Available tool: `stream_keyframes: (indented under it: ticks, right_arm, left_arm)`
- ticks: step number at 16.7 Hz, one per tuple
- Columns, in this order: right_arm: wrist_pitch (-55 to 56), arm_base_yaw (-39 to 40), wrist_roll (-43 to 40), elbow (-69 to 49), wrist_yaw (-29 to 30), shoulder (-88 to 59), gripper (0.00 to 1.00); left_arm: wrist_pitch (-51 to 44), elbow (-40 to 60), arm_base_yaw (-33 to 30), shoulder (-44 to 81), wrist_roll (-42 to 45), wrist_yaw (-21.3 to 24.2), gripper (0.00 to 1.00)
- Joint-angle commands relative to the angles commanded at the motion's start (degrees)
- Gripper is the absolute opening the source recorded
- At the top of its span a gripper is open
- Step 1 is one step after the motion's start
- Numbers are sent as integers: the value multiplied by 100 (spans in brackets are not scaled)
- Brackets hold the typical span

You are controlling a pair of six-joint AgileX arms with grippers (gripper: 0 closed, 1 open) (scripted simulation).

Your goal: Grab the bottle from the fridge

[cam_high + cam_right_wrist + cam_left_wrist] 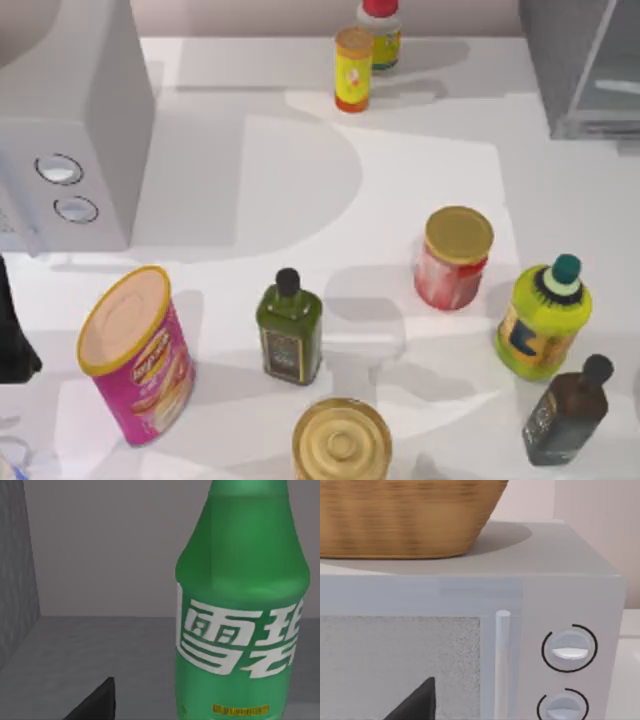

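Note:
The bottle (240, 605) is slim and bright green with white lettering. In the right wrist view it stands upright, close up, on the grey floor of the fridge (100, 640). A dark part of my right gripper (95, 702) sits low in front of the bottle, off to one side and not touching it. In the top view the fridge (585, 65) is the dark grey cabinet at the back right corner. My left arm (12, 335) is parked at the table's left edge, and its gripper (415, 702) faces the microwave.
A light grey microwave (70, 120) with two knobs stands back left, with a wicker basket (405, 515) on top. On the table stand a pink can (140, 355), an olive bottle (290, 330), a red jar (455, 258), a yellow-green bottle (543, 320), a dark bottle (568, 410) and a gold-lidded jar (342, 440).

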State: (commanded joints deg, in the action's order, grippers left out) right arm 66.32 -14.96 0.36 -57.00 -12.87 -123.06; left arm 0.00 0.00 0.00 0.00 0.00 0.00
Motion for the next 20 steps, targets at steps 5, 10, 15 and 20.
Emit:
stream_keyframes:
  ticks: [5,10,15,20]
  right_arm:
    - [7,5,5,24,7,-8,100]
    - [-313,81,6,-664,77,-395,100]
    - [-812,194,1,-1662,195,-877,100]
    - [-829,198,0,-1685,199,-892,92]
  left_arm:
    - [0,0,0,0,0,0,100]
    - [0,0,0,0,0,0,100]
    - [0,0,0,0,0,0,100]
    - [0,0,0,0,0,0,100]
